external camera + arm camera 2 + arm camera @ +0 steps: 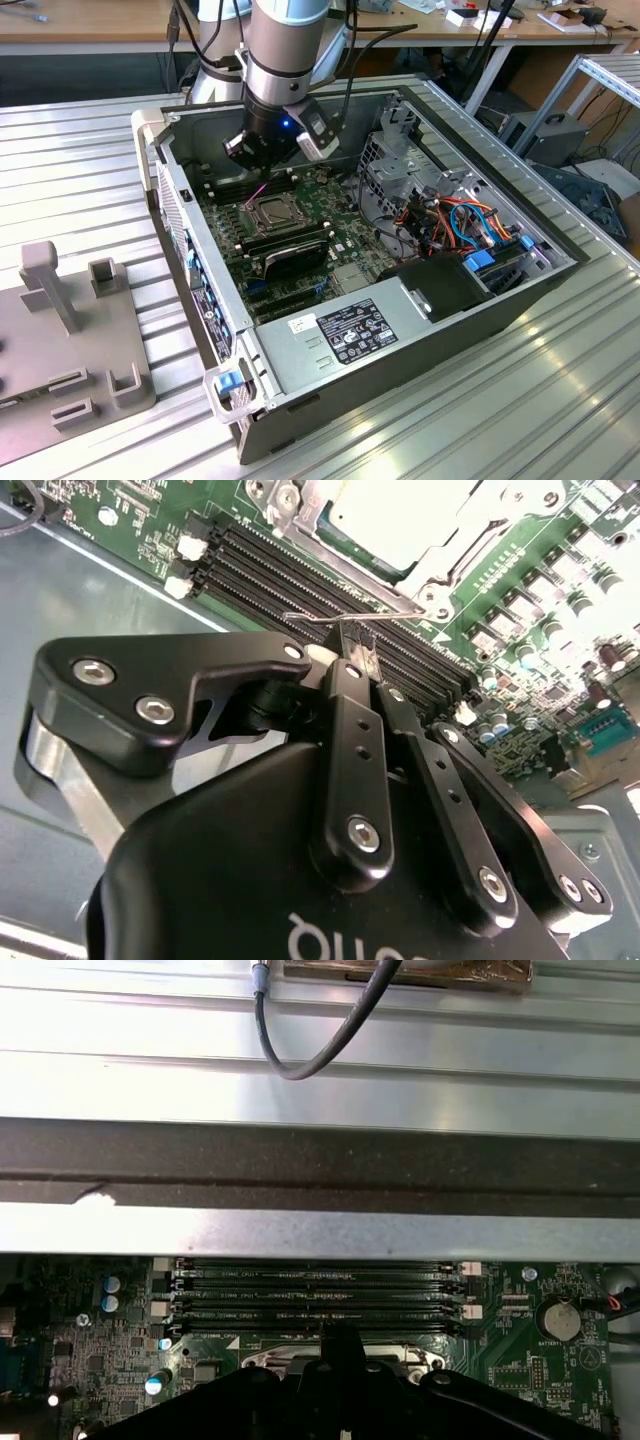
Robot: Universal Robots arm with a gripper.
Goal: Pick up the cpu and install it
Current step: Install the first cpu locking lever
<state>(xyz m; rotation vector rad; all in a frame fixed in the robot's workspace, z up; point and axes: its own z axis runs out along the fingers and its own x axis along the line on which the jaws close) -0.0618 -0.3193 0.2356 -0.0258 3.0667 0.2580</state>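
Observation:
The cpu [395, 520] lies flat in the motherboard socket, its pale silver top showing inside the shiny hinged metal frame [300, 505]. In the exterior view the socket [268, 210] sits mid-board, just in front of my gripper [262, 162]. My gripper [350, 642] is shut, and its black fingers [352, 720] meet at the tips. The tips rest against the thin wire socket lever [310, 617], beside the memory slots [300, 580]. The wire is not pinched between them. Nothing is in the gripper.
The open computer case [160, 150] lies on a ribbed metal table [560, 400]. A black expansion card [290, 255] sits in front of the socket. A power supply [350, 335], coloured cables [470, 225] and a drive cage [400, 160] crowd the exterior view's right. A grey fixture block [70, 340] stands outside the case.

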